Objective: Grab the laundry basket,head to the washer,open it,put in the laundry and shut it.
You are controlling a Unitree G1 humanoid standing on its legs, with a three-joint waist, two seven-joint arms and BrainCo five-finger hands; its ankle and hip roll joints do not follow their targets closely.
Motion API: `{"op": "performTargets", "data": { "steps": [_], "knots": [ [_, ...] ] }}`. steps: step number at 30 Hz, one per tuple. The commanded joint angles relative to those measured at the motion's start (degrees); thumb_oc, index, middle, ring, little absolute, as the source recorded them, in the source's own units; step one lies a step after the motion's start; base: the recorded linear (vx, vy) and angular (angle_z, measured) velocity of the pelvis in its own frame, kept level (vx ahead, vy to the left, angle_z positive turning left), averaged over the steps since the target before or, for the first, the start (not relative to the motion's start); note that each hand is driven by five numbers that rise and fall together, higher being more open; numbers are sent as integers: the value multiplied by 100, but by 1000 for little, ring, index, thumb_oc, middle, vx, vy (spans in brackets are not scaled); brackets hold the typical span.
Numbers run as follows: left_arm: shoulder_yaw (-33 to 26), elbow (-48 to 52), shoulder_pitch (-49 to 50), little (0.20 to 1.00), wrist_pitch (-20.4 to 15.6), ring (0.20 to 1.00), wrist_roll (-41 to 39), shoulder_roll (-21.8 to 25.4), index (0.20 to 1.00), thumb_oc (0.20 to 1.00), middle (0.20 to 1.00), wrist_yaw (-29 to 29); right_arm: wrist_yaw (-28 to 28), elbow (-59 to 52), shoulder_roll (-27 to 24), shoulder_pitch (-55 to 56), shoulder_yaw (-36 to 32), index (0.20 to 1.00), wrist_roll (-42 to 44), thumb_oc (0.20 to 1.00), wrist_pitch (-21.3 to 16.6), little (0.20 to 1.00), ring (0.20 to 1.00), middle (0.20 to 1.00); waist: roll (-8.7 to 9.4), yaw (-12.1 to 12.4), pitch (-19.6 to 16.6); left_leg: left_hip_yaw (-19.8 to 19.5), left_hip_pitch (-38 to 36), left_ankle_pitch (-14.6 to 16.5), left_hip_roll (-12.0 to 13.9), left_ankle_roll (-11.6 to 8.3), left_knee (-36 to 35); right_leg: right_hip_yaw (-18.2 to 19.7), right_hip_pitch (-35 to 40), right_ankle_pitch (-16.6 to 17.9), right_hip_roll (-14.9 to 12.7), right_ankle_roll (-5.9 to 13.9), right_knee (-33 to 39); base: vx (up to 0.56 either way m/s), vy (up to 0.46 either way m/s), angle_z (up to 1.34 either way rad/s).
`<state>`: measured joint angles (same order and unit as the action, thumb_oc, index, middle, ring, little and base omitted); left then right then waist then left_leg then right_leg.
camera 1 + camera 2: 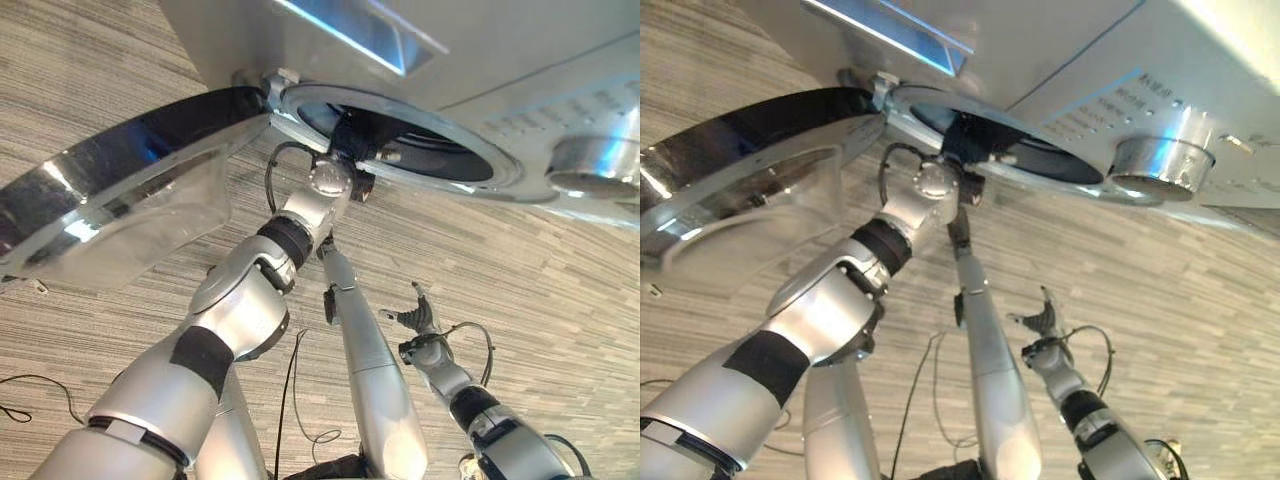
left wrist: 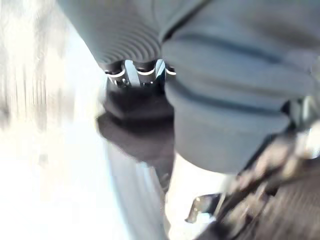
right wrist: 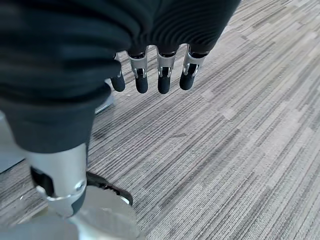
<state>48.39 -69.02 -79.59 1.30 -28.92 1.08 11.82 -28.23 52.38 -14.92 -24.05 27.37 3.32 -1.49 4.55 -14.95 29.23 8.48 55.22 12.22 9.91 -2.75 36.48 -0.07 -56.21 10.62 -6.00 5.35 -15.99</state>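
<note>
The silver washer point(image 1: 560, 60) stands in front of me with its round glass door point(image 1: 120, 200) swung wide open to my left. My left arm reaches up into the dark drum opening point(image 1: 430, 155); the left hand point(image 1: 350, 138) is past the rim, its fingers hidden inside. In the left wrist view the hand's finger bases point(image 2: 131, 74) run into a dark blurred shape that I cannot identify. My right hand point(image 1: 420, 315) hangs low in front of the washer, apart from it, with its fingers point(image 3: 141, 80) straight over the floor and nothing in them.
A round silver knob point(image 1: 1155, 165) sits on the washer's panel to the right of the opening. A blue-lit panel point(image 1: 360, 30) lies above the opening. Grey striped carpet point(image 3: 240, 150) covers the floor below the open door and the right hand.
</note>
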Motion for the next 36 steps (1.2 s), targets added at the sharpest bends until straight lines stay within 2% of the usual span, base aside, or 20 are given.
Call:
{"op": "performTargets", "data": {
  "steps": [1,2,5,9,10,18,21,24,25,29,30,33,35,36],
  "knots": [
    [-365,-602,140,1000,309,1000,1826,-809,1000,1000,1000,-279,155,353,-170,149,165,1000,263,1000,-72,1000,1000,1000,-197,-197,-288,-475,-115,-438,234,-268,-813,-214,-189,-887,54,-21,-512,5,-96,16],
    [-271,-789,294,1000,380,1000,2632,-920,1000,1000,1000,-74,231,489,-246,-58,266,1000,331,1000,-164,1000,1000,1000,-159,-134,-249,-516,-140,-477,243,-288,-846,-233,-149,-902,65,-35,-515,6,-90,15],
    [-235,-768,586,1000,389,1000,3077,-1050,1000,1000,1000,143,265,831,-253,-521,359,1000,510,1000,-204,1000,1000,1000,-151,-27,-175,-558,-159,-508,243,-302,-852,-266,-111,-918,79,-58,-528,1,-68,11],
    [-209,-625,821,1000,315,1000,3056,-1140,1000,1000,1000,278,233,1097,-218,-842,412,1000,607,1000,-223,1000,1000,1000,-172,55,-115,-588,-189,-531,231,-303,-886,-279,-81,-928,80,-69,-533,3,-29,6],
    [-198,-488,889,1000,219,1000,2875,-1273,1000,1000,1000,400,202,1408,-181,-1301,505,1000,724,1000,-202,1000,1000,1000,-188,141,-32,-605,-229,-584,191,-310,-978,-302,-27,-922,57,-73,-494,-5,-26,5],
    [-74,-90,1161,1000,20,1000,2750,-1202,1000,1000,1000,509,230,1820,-82,-1375,599,1000,711,1000,-159,1000,1000,1000,-267,271,52,-608,-522,-770,79,-324,-1289,-421,290,-911,-30,-55,-378,3,-13,13],
    [16,26,1375,1000,8,1000,2952,-967,1000,1000,1000,458,331,1841,-110,-1281,588,1000,624,1000,-105,1000,1000,1000,-297,352,52,-600,-790,-842,38,-341,-1470,-499,599,-895,-77,-25,-252,-6,23,7],
    [191,354,2170,1000,-83,1000,3209,-468,1000,1000,1000,271,537,1924,-133,-833,562,1000,349,1000,-2,1000,1000,1000,-363,513,-43,-575,-1333,-855,-30,-346,-1690,-667,1173,-910,-176,20,-69,25,39,13],
    [198,366,2186,1000,-78,1000,3211,-460,1000,1000,1000,271,537,1921,-128,-823,561,1000,347,1000,-1,1000,1000,1000,-356,515,-40,-574,-1352,-857,-30,-346,-1698,-668,1191,-909,-176,21,-62,30,33,14],
    [110,784,3089,1000,-162,1000,3556,308,1000,1000,1000,181,744,1989,-213,-138,306,1000,134,1000,90,1000,1000,1000,-363,709,-137,-565,-2072,-754,-75,-335,-1799,-830,1967,-963,-267,69,73,50,91,12],
    [-69,959,3656,1000,-223,1000,3649,719,1000,1000,1000,100,827,1928,-292,295,50,1000,73,1000,89,1000,1000,1000,-287,760,-199,-517,-2361,-852,-108,-288,-1813,-906,2331,-847,-340,46,174,47,121,10],
    [-372,1070,4103,1000,-261,1000,3475,868,1000,1000,1000,5,866,1877,-364,577,-323,1000,162,1000,91,1000,1000,1000,-244,839,-240,-474,-2863,-768,-95,-257,-1845,-937,2842,-899,-346,86,233,70,100,11],
    [-909,1092,4756,1000,-310,1000,3316,1124,1000,1000,1000,-66,898,1937,-606,1077,-1293,1000,569,1000,45,1000,1000,1000,-278,926,-490,-393,-3788,-650,-90,-161,-2046,-960,3711,-958,-425,175,330,214,177,3],
    [-908,1094,4760,1000,-308,1000,3316,1123,1000,1000,1000,-66,898,1934,-608,1082,-1294,1000,569,1000,46,1000,1000,1000,-278,930,-477,-390,-3812,-652,-90,-161,-2056,-959,3732,-957,-424,176,337,221,163,0]
  ]
}}
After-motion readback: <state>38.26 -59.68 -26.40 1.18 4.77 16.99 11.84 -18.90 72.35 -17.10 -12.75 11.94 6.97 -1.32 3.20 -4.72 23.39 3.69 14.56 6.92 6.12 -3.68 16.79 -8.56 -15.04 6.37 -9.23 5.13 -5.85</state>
